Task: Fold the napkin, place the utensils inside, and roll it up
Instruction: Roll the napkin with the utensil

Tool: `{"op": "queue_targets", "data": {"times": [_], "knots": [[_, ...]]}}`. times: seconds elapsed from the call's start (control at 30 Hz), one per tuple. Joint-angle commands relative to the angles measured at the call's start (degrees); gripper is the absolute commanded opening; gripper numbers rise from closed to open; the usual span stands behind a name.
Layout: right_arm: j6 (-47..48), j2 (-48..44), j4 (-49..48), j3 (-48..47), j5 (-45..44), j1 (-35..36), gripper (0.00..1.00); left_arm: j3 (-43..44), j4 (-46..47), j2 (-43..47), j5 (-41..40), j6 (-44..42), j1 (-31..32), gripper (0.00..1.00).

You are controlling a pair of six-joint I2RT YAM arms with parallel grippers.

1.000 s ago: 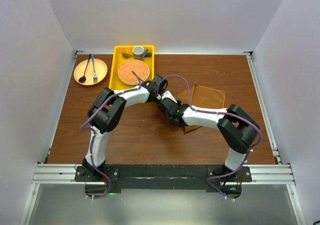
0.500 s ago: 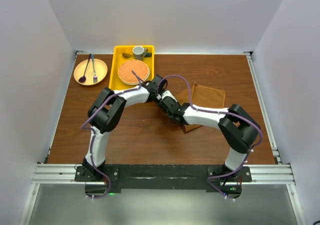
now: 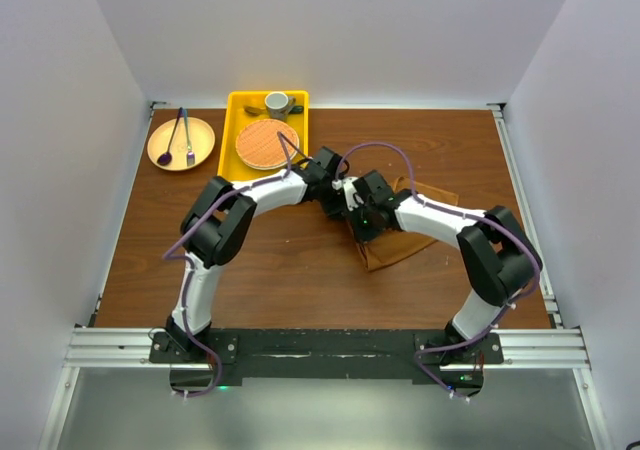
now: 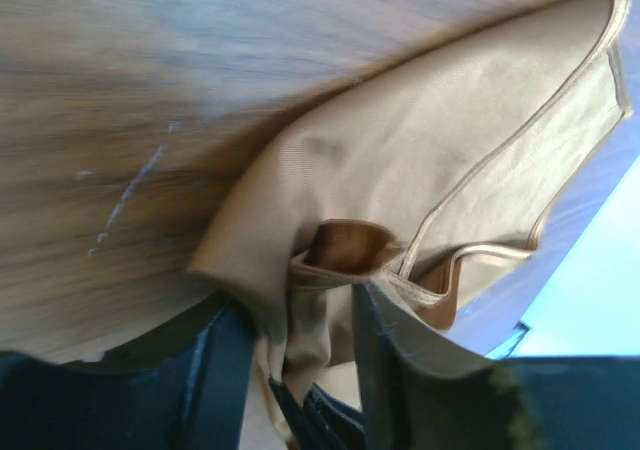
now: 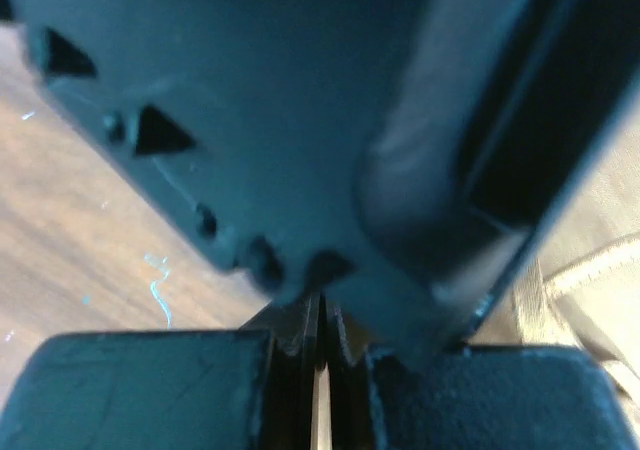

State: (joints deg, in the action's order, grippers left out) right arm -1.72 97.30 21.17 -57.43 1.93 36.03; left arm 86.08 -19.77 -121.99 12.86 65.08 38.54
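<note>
The rust-brown napkin (image 3: pixel 405 242) lies right of centre, its left part lifted and bunched where both grippers meet. In the left wrist view the napkin (image 4: pixel 430 150) hangs in loose folds between the parted fingers of my left gripper (image 4: pixel 295 305), which stands open around the cloth. My right gripper (image 5: pixel 320 320) is shut, with a thin pale sliver of napkin (image 5: pixel 590 270) edge pinched in its jaws. From above, the left gripper (image 3: pixel 338 190) and the right gripper (image 3: pixel 352 208) almost touch. The left gripper's dark body (image 5: pixel 300 120) fills the right wrist view. The utensils do not show in the wrist views.
A yellow tray (image 3: pixel 232 160) at the back holds a round orange woven mat (image 3: pixel 267 144) and a grey cup (image 3: pixel 277 102). A tan plate (image 3: pixel 204 143) at back left carries a purple spoon (image 3: pixel 168 148) and a dark fork. White walls enclose the brown table (image 3: pixel 280 270).
The right gripper has moved back and right and the napkin's left part has risen with it, losing its flat folded shape. The left arm shifted slightly toward it.
</note>
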Motion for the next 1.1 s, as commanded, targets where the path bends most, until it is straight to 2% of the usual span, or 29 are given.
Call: {"op": "queue_targets", "data": {"times": [0.0, 0.3, 0.4, 0.63, 0.77, 0.87, 0.9, 0.97, 1.07], "knots": [[-2.5, -0.5, -0.2, 2.1, 14.5, -8.3, 0.00, 2.9, 3.2, 3.6, 2.2, -5.3, 1.5, 0.50], [-5.9, 2.6, -1.0, 1.0, 25.3, -14.7, 0.00, 3.1, 0.4, 7.9, 0.7, -9.4, 1.1, 0.61], [-6.5, 3.1, -1.2, 0.8, 26.7, -15.8, 0.00, 1.5, -0.1, 9.7, 0.0, -9.4, 1.0, 0.69], [-9.3, 5.2, -2.4, 1.7, 32.7, -20.5, 0.00, -3.1, 3.3, 11.6, 1.5, -9.3, 1.3, 0.71], [-9.4, 5.5, -2.8, 2.0, 33.6, -21.3, 0.00, -2.8, -0.5, 12.4, -2.8, -12.0, 2.0, 0.76], [-10.0, 4.8, -3.4, 2.4, 33.1, -21.3, 0.00, -3.1, -4.0, 11.9, -4.1, -8.9, 2.0, 0.83], [-10.0, 4.6, -3.4, 2.5, 33.2, -21.4, 0.00, -3.2, -4.3, 11.5, -3.9, -7.7, 2.0, 0.90], [-9.7, 4.6, -3.2, 2.6, 33.1, -21.3, 0.00, -4.2, -2.8, 10.0, -1.8, -4.0, 2.0, 0.95], [-9.2, 3.7, -3.6, 2.5, 33.0, -21.4, 0.00, -3.5, -1.9, 7.3, 0.0, 0.0, 2.0, 0.96]]}}
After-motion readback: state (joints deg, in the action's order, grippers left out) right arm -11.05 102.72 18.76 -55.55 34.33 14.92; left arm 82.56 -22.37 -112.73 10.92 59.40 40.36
